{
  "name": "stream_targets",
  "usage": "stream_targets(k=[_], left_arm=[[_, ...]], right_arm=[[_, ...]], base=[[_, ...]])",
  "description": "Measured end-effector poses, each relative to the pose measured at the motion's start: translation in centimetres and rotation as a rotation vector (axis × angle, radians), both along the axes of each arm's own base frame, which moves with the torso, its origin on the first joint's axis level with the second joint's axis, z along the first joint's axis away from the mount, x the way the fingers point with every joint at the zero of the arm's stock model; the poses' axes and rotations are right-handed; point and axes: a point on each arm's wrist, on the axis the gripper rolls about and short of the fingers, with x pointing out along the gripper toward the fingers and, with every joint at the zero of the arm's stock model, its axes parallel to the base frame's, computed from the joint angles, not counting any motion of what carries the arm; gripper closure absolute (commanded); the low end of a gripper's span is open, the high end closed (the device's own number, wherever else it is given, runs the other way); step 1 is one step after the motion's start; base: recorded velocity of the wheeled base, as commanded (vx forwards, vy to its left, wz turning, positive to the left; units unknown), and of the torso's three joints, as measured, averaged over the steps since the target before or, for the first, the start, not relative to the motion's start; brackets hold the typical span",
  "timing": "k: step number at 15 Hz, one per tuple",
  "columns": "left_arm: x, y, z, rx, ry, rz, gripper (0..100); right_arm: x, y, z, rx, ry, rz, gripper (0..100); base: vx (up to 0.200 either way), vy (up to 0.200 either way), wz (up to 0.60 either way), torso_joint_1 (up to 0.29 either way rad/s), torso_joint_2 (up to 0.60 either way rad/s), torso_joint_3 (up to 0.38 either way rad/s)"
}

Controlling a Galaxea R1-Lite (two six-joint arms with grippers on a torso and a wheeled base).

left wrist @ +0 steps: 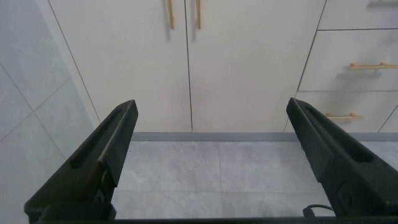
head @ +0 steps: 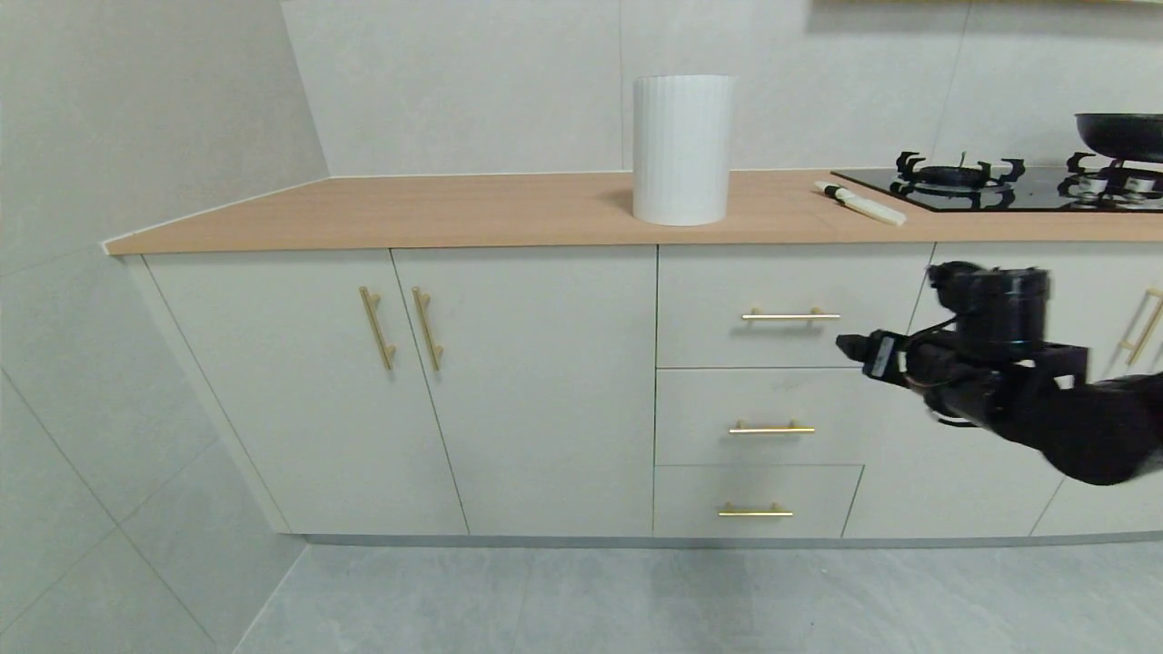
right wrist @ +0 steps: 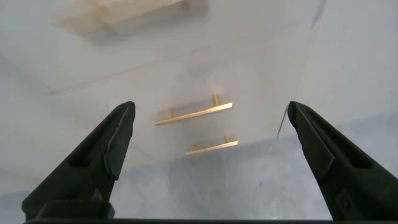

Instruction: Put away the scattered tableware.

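Observation:
A pale, long utensil point(head: 859, 203) lies on the wooden counter point(head: 454, 211) just left of the hob. Further left on the counter stands a tall white ribbed container point(head: 682, 150), upright. My right gripper point(head: 847, 346) hovers in front of the drawer stack, level with the gap between the top drawer handle point(head: 790, 316) and the middle one point(head: 770, 428). It is open and holds nothing; in the right wrist view the gripper point(right wrist: 210, 113) faces two gold handles point(right wrist: 193, 114). My left gripper point(left wrist: 211, 106) is open and holds nothing, low above the grey floor, facing the cupboard doors point(left wrist: 186, 56).
A black gas hob point(head: 999, 186) with a dark pan point(head: 1122, 134) takes up the counter's right end. All three drawers are closed, the bottom handle point(head: 755, 512) near the floor. The double cupboard doors point(head: 400, 381) are closed. A tiled wall point(head: 109, 272) bounds the left side.

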Motion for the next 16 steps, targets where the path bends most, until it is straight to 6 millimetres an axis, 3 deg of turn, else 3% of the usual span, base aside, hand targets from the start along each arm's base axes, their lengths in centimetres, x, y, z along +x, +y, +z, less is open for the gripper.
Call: stream_targets(k=[2,4,6,9,12,16], left_arm=[[0.0,0.0,0.0,0.0,0.0,0.0,0],[0.0,0.0,0.0,0.0,0.0,0.0,0],[0.0,0.0,0.0,0.0,0.0,0.0,0],[0.0,0.0,0.0,0.0,0.0,0.0,0],[0.0,0.0,0.0,0.0,0.0,0.0,0],[0.0,0.0,0.0,0.0,0.0,0.0,0]], right_arm=[[-6.7,-1.3,4.0,-0.025,-0.099,0.006,0],[-13.5,-3.1,6.2,-0.054,-0.188,-0.023,0],[-19.8,-4.9,6.8,-0.102,-0.259,-0.059,0],[-28.3,-7.0,5.8,-0.205,-0.329,-0.105,0],[-34.2,-8.2,2.7,-0.271,-0.34,-0.167,0],[-38.0,-8.0,-0.3,-0.31,-0.414,-0.255,0]], base=[[0.0,0.0,0.0,0.0,0.0,0.0],[0.0,0.0,0.0,0.0,0.0,0.0],[0.0,0.0,0.0,0.0,0.0,0.0],[0.0,0.0,0.0,0.0,0.0,0.0],[0.0,0.0,0.0,0.0,0.0,0.0],[0.0,0.0,0.0,0.0,0.0,0.0]])
